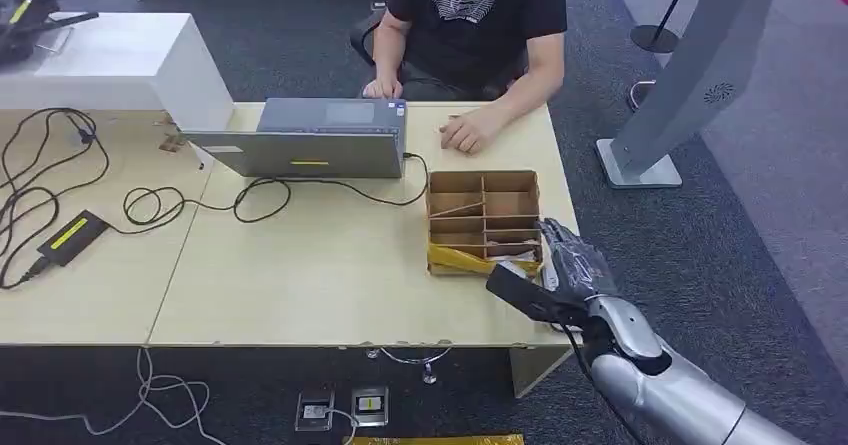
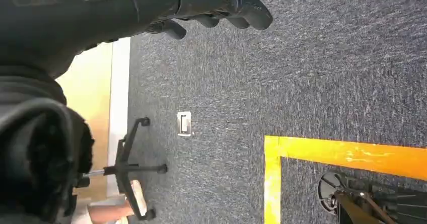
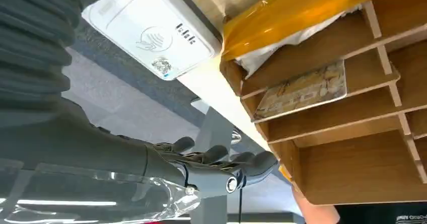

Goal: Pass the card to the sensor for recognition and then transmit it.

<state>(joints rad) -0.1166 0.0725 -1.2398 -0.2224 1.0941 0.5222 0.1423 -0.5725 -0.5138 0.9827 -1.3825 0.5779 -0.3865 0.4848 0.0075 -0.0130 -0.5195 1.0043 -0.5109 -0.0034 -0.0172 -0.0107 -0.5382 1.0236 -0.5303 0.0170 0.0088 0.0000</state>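
Note:
A beige patterned card leans tilted in a compartment of the partitioned cardboard box at the table's right front. The white card sensor lies on the table beside that box, close to my right hand. My right hand hovers at the box's near right corner with its fingers spread and nothing in them. My left hand hangs over the grey carpet, its fingers loosely extended and empty.
A person sits behind the table, one hand resting on it near the box, the other at a grey laptop. Cables and a black power brick lie on the left half. Yellow film covers the box's front row. A grey stand rises at the right.

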